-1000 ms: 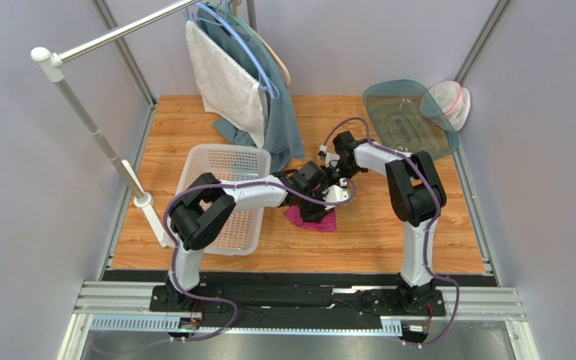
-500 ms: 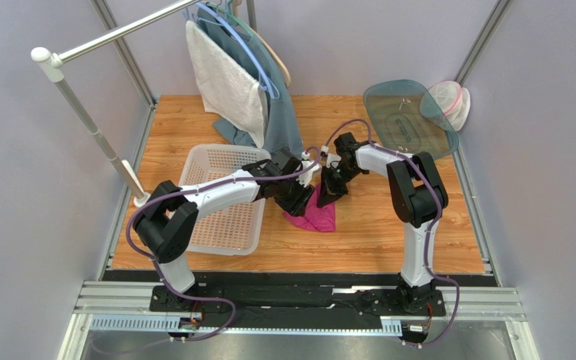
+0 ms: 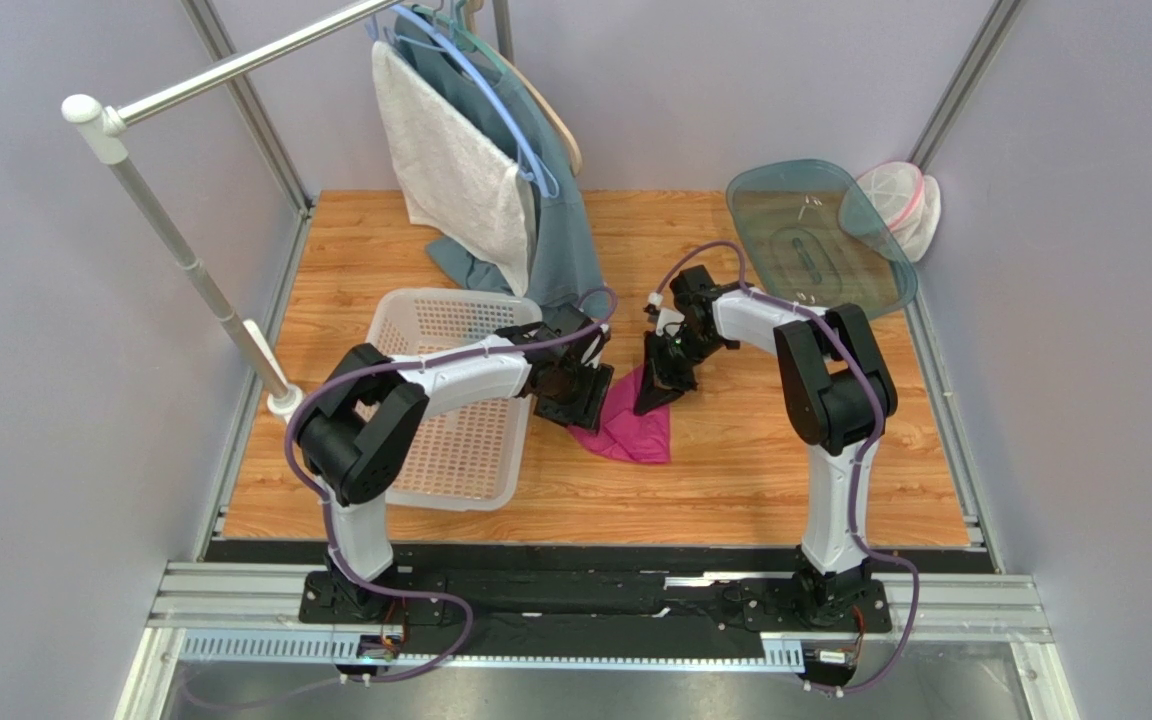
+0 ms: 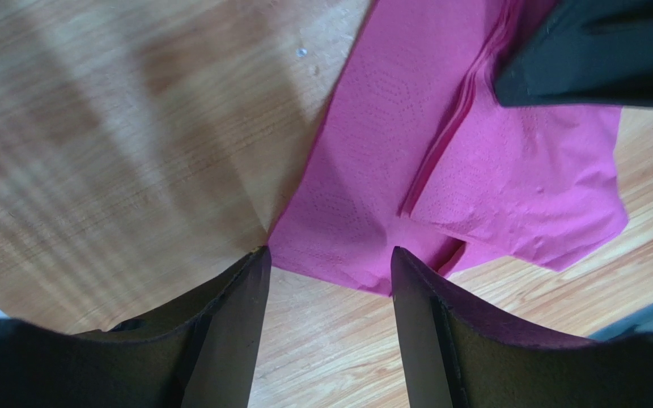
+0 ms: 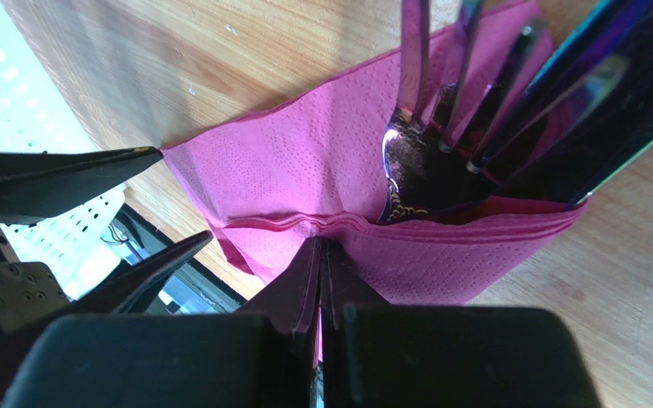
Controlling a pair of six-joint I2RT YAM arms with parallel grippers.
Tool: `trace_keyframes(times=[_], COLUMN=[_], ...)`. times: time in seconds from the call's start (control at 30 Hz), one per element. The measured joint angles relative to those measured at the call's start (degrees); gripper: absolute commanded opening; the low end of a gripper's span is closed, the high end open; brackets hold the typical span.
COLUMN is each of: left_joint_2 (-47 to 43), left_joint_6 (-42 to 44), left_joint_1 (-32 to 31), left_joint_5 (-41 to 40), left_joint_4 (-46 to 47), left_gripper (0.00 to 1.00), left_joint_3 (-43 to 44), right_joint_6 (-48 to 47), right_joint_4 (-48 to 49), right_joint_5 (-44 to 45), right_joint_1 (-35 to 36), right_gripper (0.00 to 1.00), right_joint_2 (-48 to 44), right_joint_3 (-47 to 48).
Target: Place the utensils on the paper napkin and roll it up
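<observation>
The magenta paper napkin (image 3: 630,431) lies folded on the wooden table just right of the basket. In the right wrist view the shiny purple utensils (image 5: 441,110) lie side by side inside its fold (image 5: 304,170). My right gripper (image 5: 321,246) is shut on the napkin's layered edge, partway along the fold. My left gripper (image 4: 328,255) stands open at the napkin's (image 4: 441,144) left corner with that corner between its fingers, its tips level with the paper's edge. In the overhead view it (image 3: 582,399) sits between basket and napkin.
A white basket (image 3: 455,398) stands left of the napkin, under the left arm. A grey-white towel (image 3: 455,158) and teal cloth (image 3: 567,248) hang from a rack (image 3: 184,248) at the back. A teal lid (image 3: 815,233) and a mesh bag (image 3: 898,203) lie back right.
My left gripper has opened and drawn back left off the napkin, towards the basket. The right gripper has stayed shut on the napkin's edge.
</observation>
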Motion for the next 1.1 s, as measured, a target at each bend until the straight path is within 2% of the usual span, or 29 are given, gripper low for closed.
trace_keyframes(times=[0.33,0.47,0.67,1.1], left_joint_2=[1.95,2.84,3.23,6.12], left_joint_6=[-3.30,-3.74,-4.24,-5.64], left_joint_1=[2.99,3.10,3.08,5.88], left_joint_5=[10.69,15.43,18.05,22.97], left_joint_4=[6.54,11.15,17.66,25.14], left_gripper=[0.54,0.58,0.65,0.66], left_joint_3=[-0.28,-1.01,-1.68,-2.10], right_joint_6=[1.25,1.64,1.77,2.01], right_joint_4=[-0.02,-0.02,0.00,-0.02], right_joint_5=[0.28,0.33,0.33,0.28], right_joint_1=[-0.02,-0.02,-0.02,-0.11], right_gripper=[0.00,0.00,0.00,0.00], right_joint_2=[0.02,0.02,0.04,0.13], right_joint_3=[0.00,0.00,0.00,0.00])
